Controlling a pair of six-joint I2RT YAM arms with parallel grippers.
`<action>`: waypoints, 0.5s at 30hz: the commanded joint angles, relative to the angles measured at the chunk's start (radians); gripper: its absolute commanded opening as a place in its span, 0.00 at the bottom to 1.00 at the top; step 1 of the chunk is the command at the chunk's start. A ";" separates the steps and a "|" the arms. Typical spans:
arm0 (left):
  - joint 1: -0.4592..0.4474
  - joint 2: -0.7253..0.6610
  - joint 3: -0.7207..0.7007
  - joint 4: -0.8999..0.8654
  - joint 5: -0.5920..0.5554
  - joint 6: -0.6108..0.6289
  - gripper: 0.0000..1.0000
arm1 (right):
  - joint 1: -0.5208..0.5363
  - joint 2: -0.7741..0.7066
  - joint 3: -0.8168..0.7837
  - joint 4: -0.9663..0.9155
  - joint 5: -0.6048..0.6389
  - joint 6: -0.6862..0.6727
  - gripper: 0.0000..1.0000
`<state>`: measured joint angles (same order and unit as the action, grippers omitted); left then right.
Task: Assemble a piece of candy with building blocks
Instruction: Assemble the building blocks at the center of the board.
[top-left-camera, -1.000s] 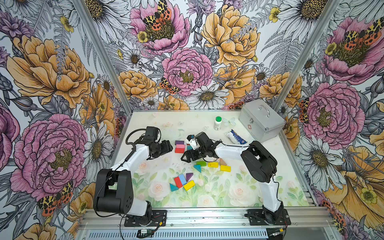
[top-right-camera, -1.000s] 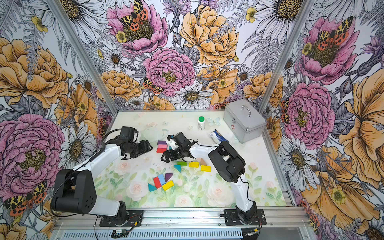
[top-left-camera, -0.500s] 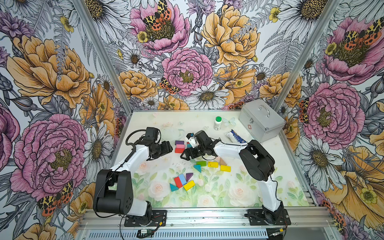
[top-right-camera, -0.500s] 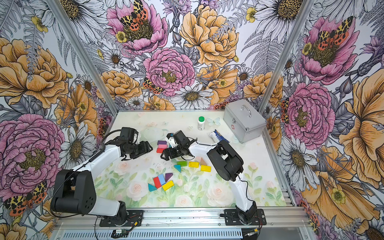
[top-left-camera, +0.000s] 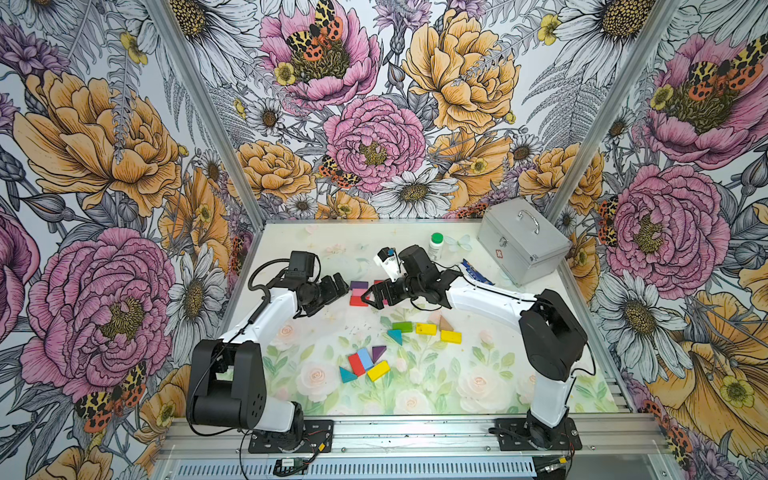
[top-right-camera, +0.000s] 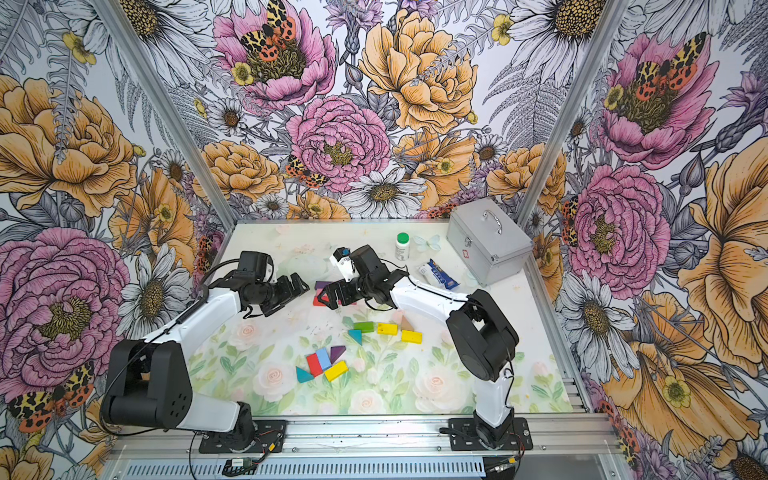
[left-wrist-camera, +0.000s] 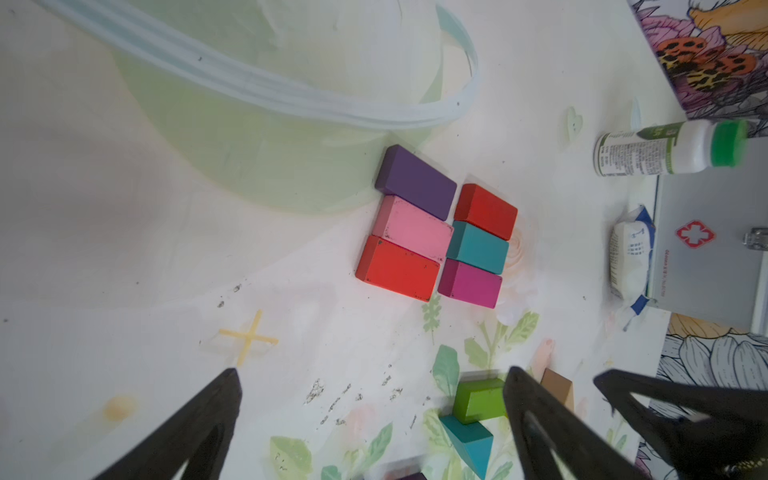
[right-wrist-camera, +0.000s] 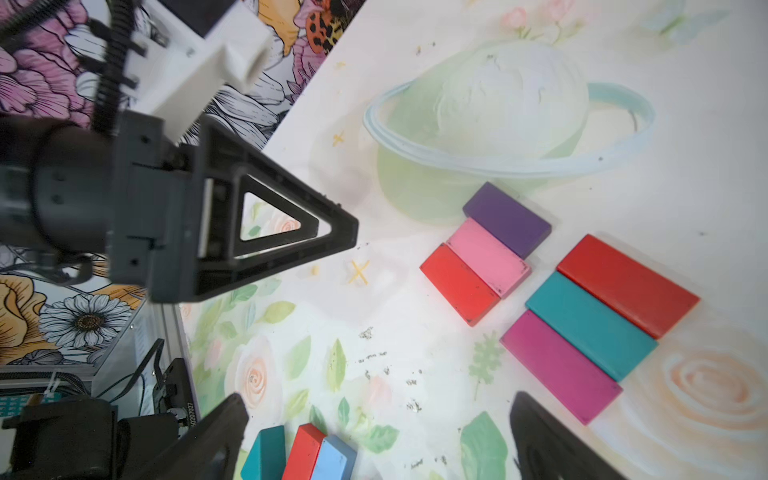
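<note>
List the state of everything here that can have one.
left tool: open, empty
right tool: open, empty
silver case: lid shut
white bottle: upright, cap on
packet: lying flat
six-block group: flat, two threes side by side, narrow gap between
other blocks: loose, lying apart from that group

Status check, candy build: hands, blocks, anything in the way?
Left hand open, empty; right hand open, empty. Six blocks flat in two rows of three, slight gap between rows. Nothing blocking; spare blocks lie apart, nearer the bases.
</note>
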<state>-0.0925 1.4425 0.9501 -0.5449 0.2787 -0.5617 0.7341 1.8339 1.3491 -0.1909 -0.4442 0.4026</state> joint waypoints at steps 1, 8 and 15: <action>0.013 0.045 0.013 0.172 0.020 -0.164 0.99 | -0.018 -0.086 -0.081 -0.017 0.042 -0.018 1.00; -0.019 0.148 -0.094 0.611 -0.064 -0.385 0.99 | -0.078 -0.214 -0.201 -0.029 0.020 -0.042 1.00; -0.073 0.296 -0.085 0.808 -0.148 -0.447 0.99 | -0.147 -0.245 -0.241 -0.035 -0.024 -0.060 1.00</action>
<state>-0.1493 1.6917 0.8600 0.0963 0.1963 -0.9447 0.6064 1.6241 1.1156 -0.2276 -0.4423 0.3683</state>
